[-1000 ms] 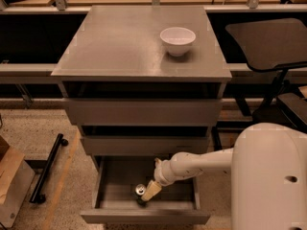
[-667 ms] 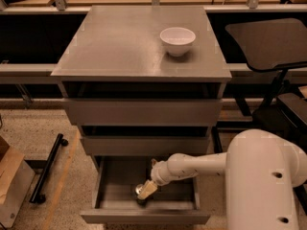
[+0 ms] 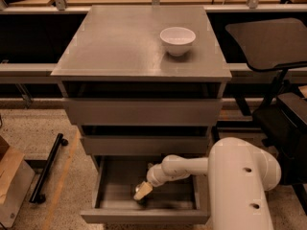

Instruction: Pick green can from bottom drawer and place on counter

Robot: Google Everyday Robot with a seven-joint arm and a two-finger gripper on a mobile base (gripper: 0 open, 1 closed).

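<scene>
The bottom drawer of the grey cabinet is pulled open. My white arm reaches into it from the right, and the gripper points down at the drawer floor, left of the middle. The green can is partly hidden under the gripper's beige tip; its silver top and dark body show just left of the tip. I cannot tell whether the gripper holds it. The counter is the grey cabinet top above, well away from the gripper.
A white bowl stands on the counter at the back right. The two upper drawers are slightly open above the arm. A black chair stands to the right. A black bar and cardboard lie on the floor at left.
The gripper has moved down and left onto the can. The can's silver top showed beside the gripper a second ago and still does now.
</scene>
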